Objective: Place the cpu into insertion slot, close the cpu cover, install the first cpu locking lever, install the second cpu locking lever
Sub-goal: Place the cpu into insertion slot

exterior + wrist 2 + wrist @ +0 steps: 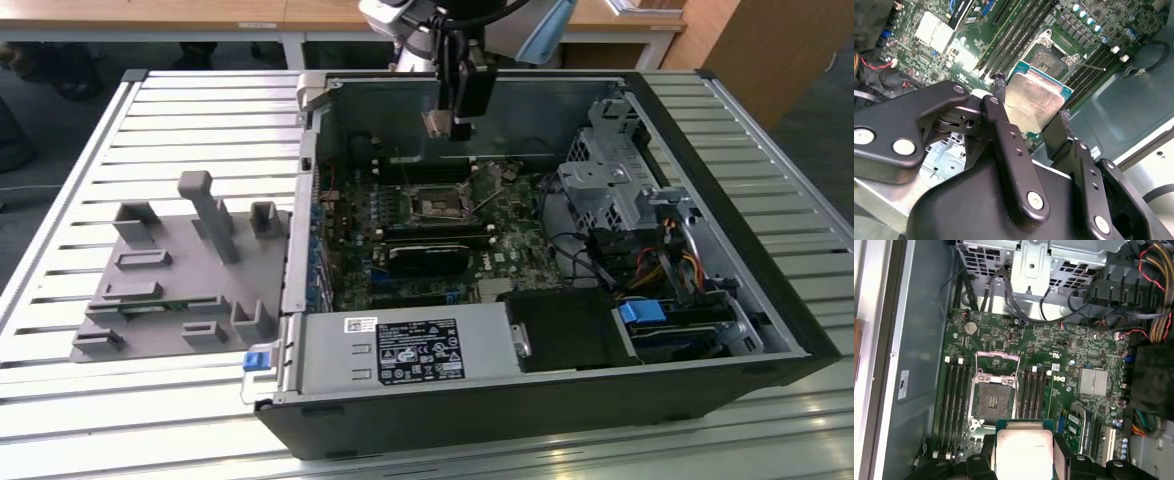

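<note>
- Your gripper is clamped on the cpu. The two black fingers press on opposite edges, and the dull silver top faces the camera in the second wrist view.
- In the first wrist view, the cpu sits between the finger ends. Its green edge points toward the board, and nothing else touches it.
- In the exterior view, the gripper hangs in the air over the far part of the open case. It is well clear of the motherboard.
- The relation that matters: the insertion slot lies beyond the cpu's leading edge, away from the gripper body and a little off to one side of the cpu's centre line. In the exterior view, the slot is below the gripper and nearer the camera.
- The slot is bare, its dark contact field open with no chip in it.
- The cpu cover is flipped back on the slot's far side. There it lies as a silvery frame toward the drive cage, so it does not overhang the slot.
- Long black memory slots flank the socket on both sides and run parallel to the line from the cpu to the slot.
- I judge that the cpu's edges look roughly square to the socket, but I cannot tell whether its corner mark agrees.
</note>
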### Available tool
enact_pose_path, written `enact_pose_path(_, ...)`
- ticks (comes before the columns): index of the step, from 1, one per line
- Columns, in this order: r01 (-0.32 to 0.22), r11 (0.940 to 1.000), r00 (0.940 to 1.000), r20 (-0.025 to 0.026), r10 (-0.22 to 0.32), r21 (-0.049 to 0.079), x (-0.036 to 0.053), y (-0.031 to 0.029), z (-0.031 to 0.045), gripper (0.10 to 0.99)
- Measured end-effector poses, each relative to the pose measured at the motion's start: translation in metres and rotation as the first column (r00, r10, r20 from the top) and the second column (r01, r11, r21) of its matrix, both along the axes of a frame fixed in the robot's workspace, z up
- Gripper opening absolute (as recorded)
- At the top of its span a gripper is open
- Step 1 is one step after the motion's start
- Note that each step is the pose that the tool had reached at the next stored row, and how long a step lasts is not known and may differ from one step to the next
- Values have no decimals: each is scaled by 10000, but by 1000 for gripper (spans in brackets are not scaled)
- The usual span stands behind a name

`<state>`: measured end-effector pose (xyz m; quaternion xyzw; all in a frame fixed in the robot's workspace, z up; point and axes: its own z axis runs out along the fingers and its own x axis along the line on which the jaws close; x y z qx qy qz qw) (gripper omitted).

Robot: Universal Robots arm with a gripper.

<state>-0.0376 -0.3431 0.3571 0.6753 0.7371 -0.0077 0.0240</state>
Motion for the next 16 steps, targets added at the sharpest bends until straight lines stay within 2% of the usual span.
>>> enact_pose_path(4,187,9998,9998,9,-187,1,0,10,-18,541)
enact_pose_path(9,229,9997,9997,106,-229,-8,0,10,-55,541)
enact_pose_path(16,230,9997,9997,118,-230,-9,0,24,-137,541)
